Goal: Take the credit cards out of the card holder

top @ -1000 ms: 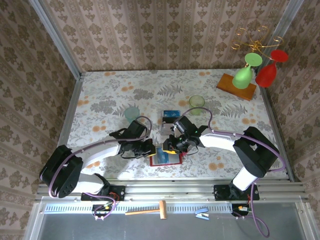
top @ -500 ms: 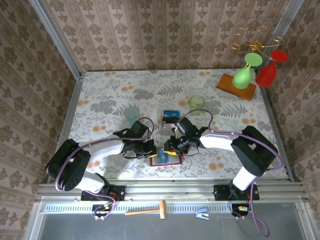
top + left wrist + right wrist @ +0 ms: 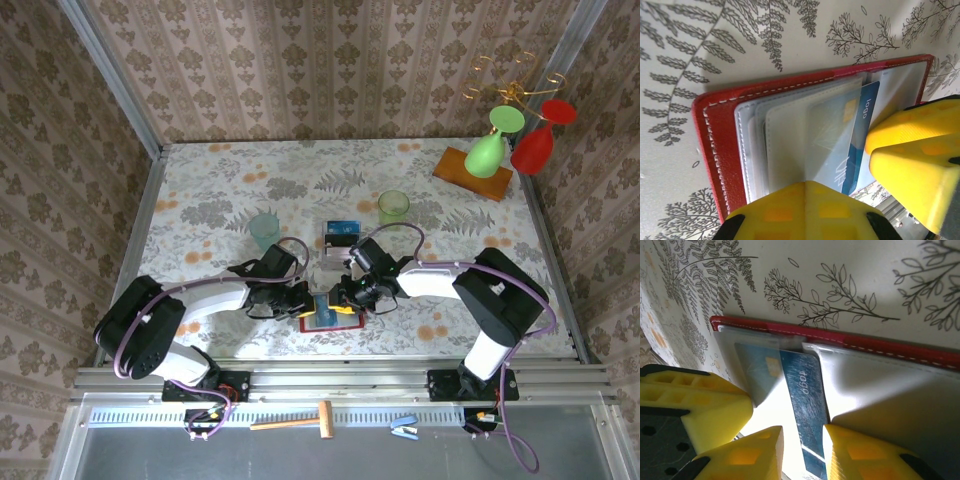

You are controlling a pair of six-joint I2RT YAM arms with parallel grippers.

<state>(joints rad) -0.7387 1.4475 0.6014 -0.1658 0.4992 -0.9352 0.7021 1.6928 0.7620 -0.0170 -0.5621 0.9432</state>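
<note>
The red card holder lies open near the table's front edge, its clear sleeves fanned out. A dark blue credit card sticks partway out of one sleeve. My left gripper is shut, and a sleeve's crease runs straight into the seam between its fingers, so it looks pinched there. My right gripper stands open, with the free end of the blue card in the gap. One finger touches the card's edge and a bright gap shows at the other. From above, the left gripper and the right gripper meet over the holder.
A clear plastic box stands just behind the holder. Two pale green cups stand on either side of it. A wooden stand with a green glass and a red glass is at the back right.
The left arm's elbow has swung inward. The right gripper has edged a little nearer to the holder, and its jaws have narrowed slightly round the blue card.
</note>
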